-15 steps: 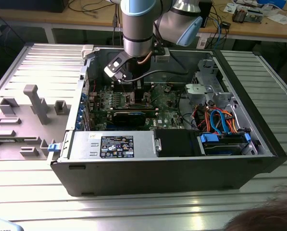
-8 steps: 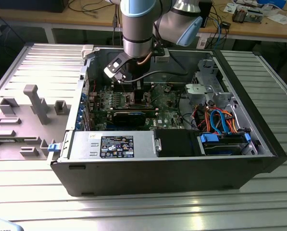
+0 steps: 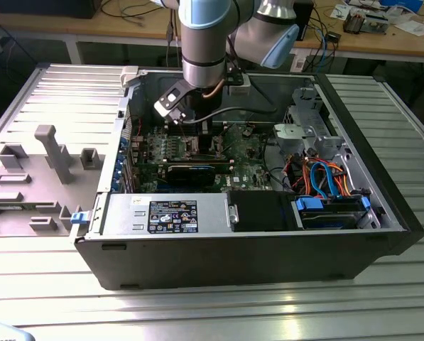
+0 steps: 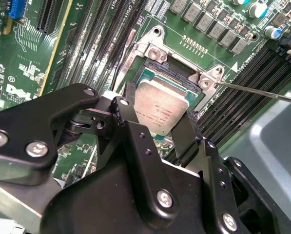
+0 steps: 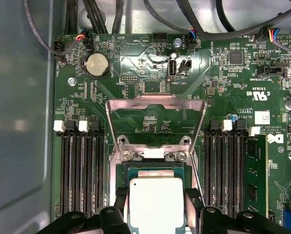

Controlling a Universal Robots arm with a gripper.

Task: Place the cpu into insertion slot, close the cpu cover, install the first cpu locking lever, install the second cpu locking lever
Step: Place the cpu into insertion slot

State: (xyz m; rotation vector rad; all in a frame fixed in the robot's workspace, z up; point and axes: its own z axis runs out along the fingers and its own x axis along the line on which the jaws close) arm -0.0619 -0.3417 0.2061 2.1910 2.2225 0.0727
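Observation:
The cpu (image 4: 162,108), a small silvery-beige square chip, sits level over the insertion slot (image 4: 152,48), whose silver rim and dark inside show around it in both wrist views. My gripper (image 4: 155,119) is shut on the cpu, one black finger (image 4: 123,109) on each of two opposite edges. In the first wrist view the cpu (image 5: 156,202) lies between the fingers (image 5: 121,197) just above the slot (image 5: 157,170). The cpu cover (image 5: 155,101), a thin silver frame, stands swung open behind the slot. A thin locking lever (image 4: 262,92) sticks out sideways. In the exterior view the gripper (image 3: 190,131) reaches down into the case.
Long black memory slots (image 5: 82,170) flank the socket on both sides. A coin battery (image 5: 97,65) and cables (image 5: 91,14) lie beyond the cover. The case (image 3: 233,256) also holds a drive cage (image 3: 307,131) and bundled wires (image 3: 325,177). Grey fixtures (image 3: 52,153) stand at the exterior view's left.

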